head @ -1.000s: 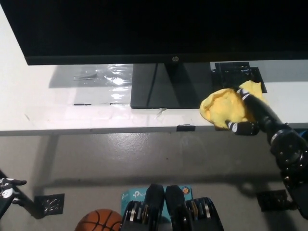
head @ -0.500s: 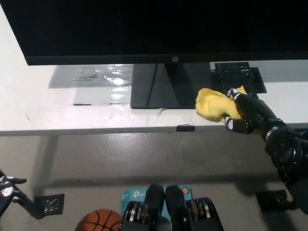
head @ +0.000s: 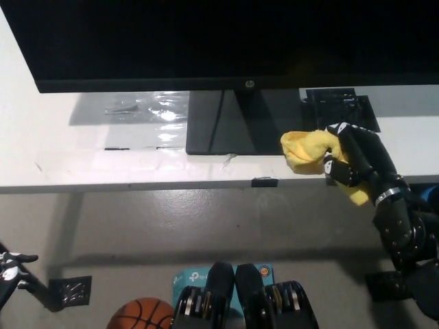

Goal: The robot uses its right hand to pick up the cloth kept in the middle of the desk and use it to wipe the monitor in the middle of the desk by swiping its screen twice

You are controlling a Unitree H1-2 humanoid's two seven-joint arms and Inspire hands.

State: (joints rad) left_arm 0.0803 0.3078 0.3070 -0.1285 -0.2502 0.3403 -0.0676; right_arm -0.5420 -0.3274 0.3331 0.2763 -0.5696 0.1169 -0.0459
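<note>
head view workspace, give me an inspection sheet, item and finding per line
surface: white desk, glare patches near the stand
job's things: crumpled yellow cloth at the desk's front edge right of the black monitor stand; wide black monitor with dark screen
clutter: black perforated plate behind the cloth
hands: black right hand shut on the cloth; black left hand rests low at far left, fingers unclear
cables: nothing seen
surroundings: grey floor, orange basketball, teal box

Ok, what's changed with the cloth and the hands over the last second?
The right robot hand closed around the yellow cloth, bunching it smaller and drawing it toward the desk edge. The monitor and the left robot hand, resting at lower left, stayed put.
</note>
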